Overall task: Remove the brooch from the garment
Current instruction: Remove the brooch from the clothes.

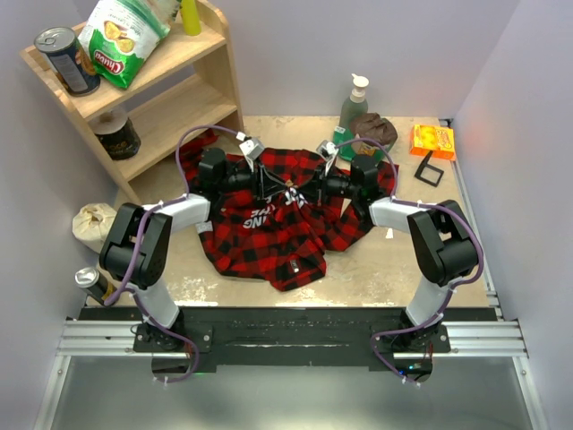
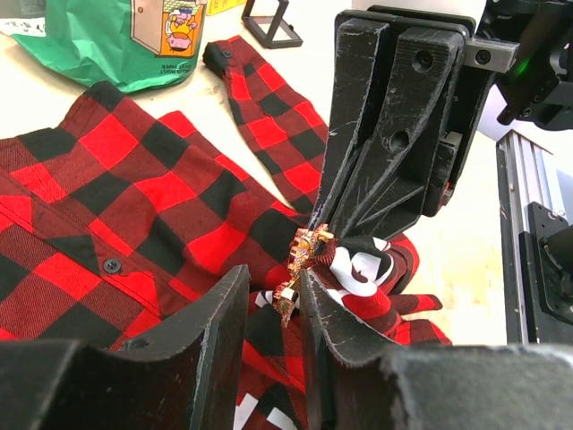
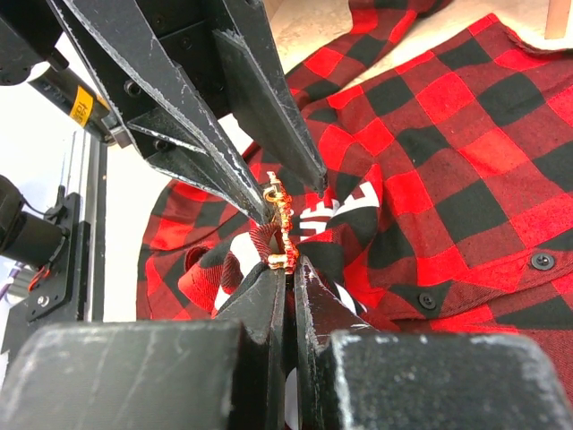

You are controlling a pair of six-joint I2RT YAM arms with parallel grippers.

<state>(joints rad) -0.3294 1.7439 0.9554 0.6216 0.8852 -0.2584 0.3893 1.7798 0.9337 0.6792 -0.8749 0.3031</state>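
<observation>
My right gripper, clamped on the shirt, presents the brooch for my half-open left gripper straddling it.

1. Lower end of brooch lay hidden between right gripper fingertips; whether cloth was pinched too, unclear;
2. Top view: brooch too small to make out;
3. Lettering on patch was folded, partly hidden; garment was cropped at left wrist view's edges.

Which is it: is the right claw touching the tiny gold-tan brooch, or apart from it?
Touching. The right wrist view shows the right claw's tips closed on the brooch's lower end.
</observation>
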